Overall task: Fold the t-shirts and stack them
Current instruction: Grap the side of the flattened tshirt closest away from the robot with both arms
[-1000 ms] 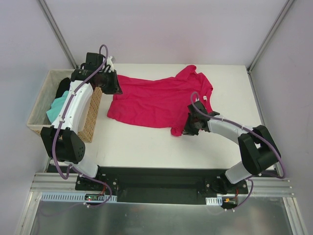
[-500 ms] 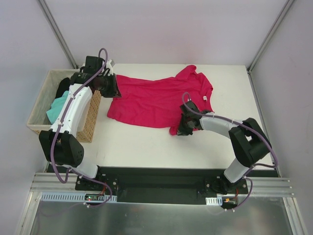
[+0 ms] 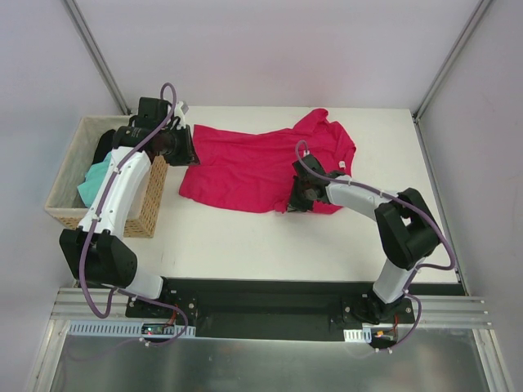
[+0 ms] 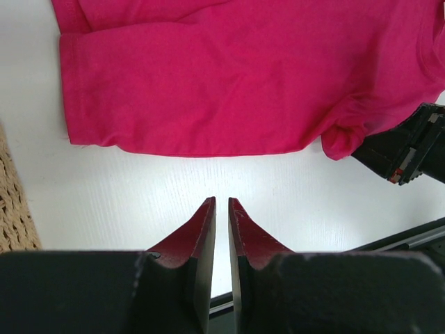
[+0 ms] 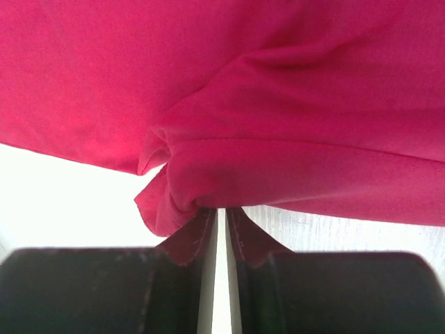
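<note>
1. The counter (image 3: 245,245) carries the crimson t-shirt (image 3: 245,167) spread over its far half; the bulk of the cloth lies just where it did a second ago; only its near right corner has shifted.
2. The basket (image 3: 151,204) stands at the left edge with the mint-green t-shirt (image 3: 94,181) and the black t-shirt (image 3: 106,145) inside; neither has stirred.
3. The right pincer (image 3: 296,198) has slid leftward and a little farther along the shirt's near edge; the flap that stuck out toward the near side has gone with it and now lies drawn in against the body of the shirt.
4. In its own wrist view the right pincer (image 5: 219,210) has its jaws almost together, with a bunched fold of crimson cloth caught at the very tips; it looks like a pinch on the shirt, not a mere push.
5. The left pincer (image 3: 186,149) has barely moved, edging slightly left; it hovers by the shirt's far left corner, just beside the basket; its jaws are closed to a sliver and nothing sits between them (image 4: 221,203).
6. My reading: the first tuck of the crimson shirt is under way on the right side alone; no fold looks finished, nothing is stacked, and two shirts wait in the basket.
</note>
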